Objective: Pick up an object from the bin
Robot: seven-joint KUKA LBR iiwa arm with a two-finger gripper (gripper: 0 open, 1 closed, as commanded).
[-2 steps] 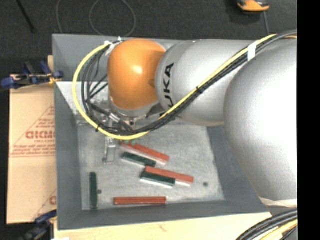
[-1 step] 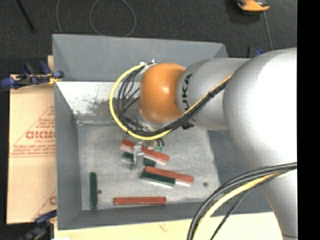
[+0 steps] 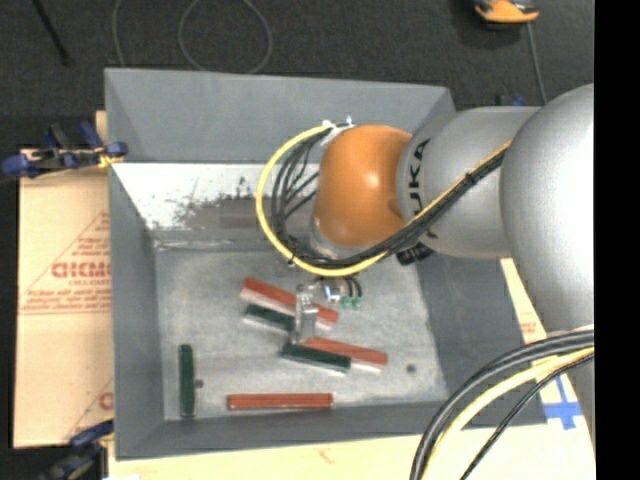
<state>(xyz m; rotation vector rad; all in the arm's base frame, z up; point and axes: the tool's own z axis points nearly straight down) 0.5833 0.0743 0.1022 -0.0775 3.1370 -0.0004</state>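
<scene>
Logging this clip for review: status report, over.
Gripper low at bin centre, among crossed red and green sticks. No grasp visible. Lone green stick by left wall and red-brown stick at front lie clear.

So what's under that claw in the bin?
The gripper sits among a red stick and a dark green stick. Anything directly beneath its tip is covered.

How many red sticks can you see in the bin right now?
3. One red stick lies alone by the bin's near wall, a second up-left of the gripper, a third down-right of it. The arm could hide more.
</scene>
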